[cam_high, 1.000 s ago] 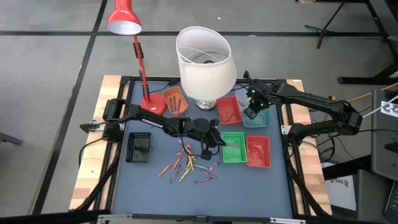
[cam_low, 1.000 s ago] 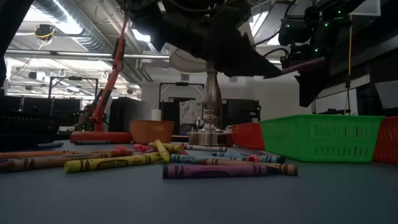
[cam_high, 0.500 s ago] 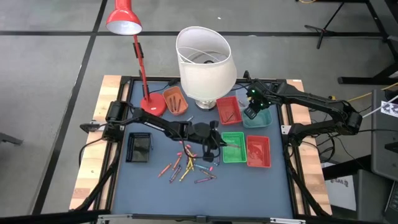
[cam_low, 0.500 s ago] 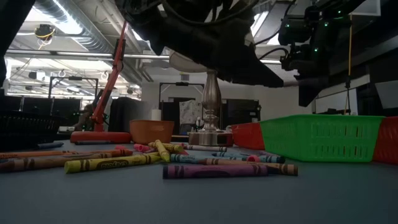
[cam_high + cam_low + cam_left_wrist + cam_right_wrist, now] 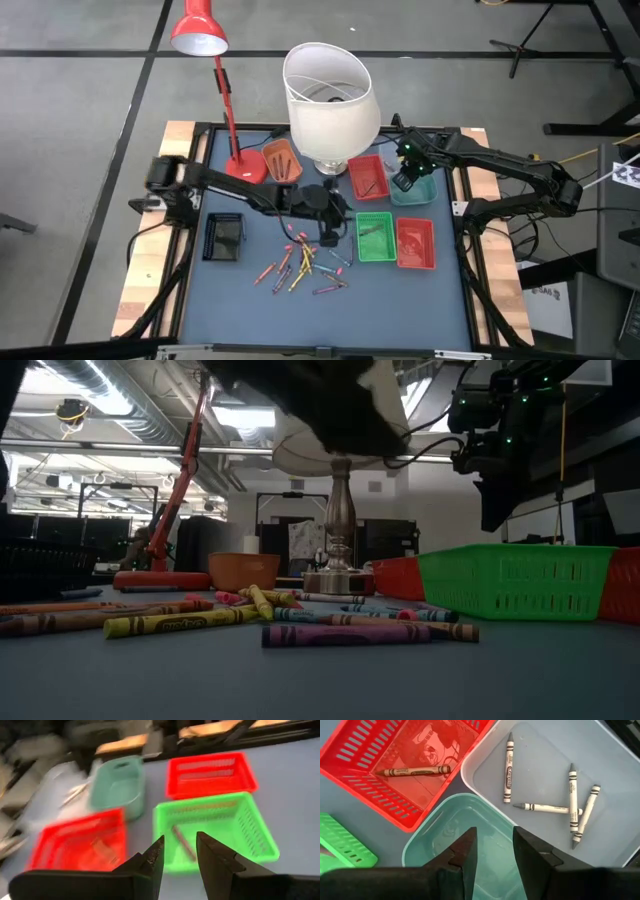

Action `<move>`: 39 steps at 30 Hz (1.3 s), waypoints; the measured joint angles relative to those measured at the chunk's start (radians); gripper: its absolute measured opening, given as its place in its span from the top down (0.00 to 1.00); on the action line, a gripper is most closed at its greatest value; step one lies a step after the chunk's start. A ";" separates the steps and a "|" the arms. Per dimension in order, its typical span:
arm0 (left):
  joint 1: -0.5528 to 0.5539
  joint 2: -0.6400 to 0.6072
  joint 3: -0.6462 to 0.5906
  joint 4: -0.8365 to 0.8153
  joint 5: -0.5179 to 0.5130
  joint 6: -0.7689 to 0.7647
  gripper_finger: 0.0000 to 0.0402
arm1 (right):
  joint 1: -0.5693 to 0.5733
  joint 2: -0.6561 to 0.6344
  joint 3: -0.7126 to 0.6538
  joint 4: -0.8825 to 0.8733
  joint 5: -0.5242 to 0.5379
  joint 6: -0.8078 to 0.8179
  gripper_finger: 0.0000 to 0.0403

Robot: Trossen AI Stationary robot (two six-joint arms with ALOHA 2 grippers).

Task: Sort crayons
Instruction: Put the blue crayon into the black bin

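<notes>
The left gripper [image 5: 179,851] hangs just beside the green tray [image 5: 250,827], on the side where the loose crayons [image 5: 300,262] lie on the table [image 5: 400,300]. Its jaws are a little way apart and hold nothing. One crayon [image 5: 183,842] lies inside the green tray. The right gripper [image 5: 493,845] hangs over the teal tray [image 5: 445,837], on the far side of the green tray. Its jaws are a little way apart too, and empty. Grey crayons [image 5: 550,808] lie in the clear tray [image 5: 620,795] beside it.

Mixed-colour crayons [image 5: 305,262] lie scattered flat on the counter's [image 5: 400,295] middle; four grey ones [image 5: 555,800] lie loose in a far tray
</notes>
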 joint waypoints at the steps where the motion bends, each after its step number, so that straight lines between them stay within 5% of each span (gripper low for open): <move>1: 0.006 -0.033 0.000 -0.040 -0.018 -0.023 0.76 | 0.000 0.000 0.000 0.000 0.000 0.002 0.69; 10: 0.092 -0.289 0.001 -0.610 -0.046 -0.409 0.76 | 0.000 0.000 0.000 0.008 0.000 0.011 0.69; 18: 0.152 -0.327 -0.049 -1.030 -0.043 -0.709 0.76 | 0.000 0.000 0.000 0.008 0.000 0.011 0.69; 39: 0.310 -0.324 -0.486 -0.906 0.023 -0.808 0.76 | 0.000 0.000 0.000 0.009 0.000 0.010 0.69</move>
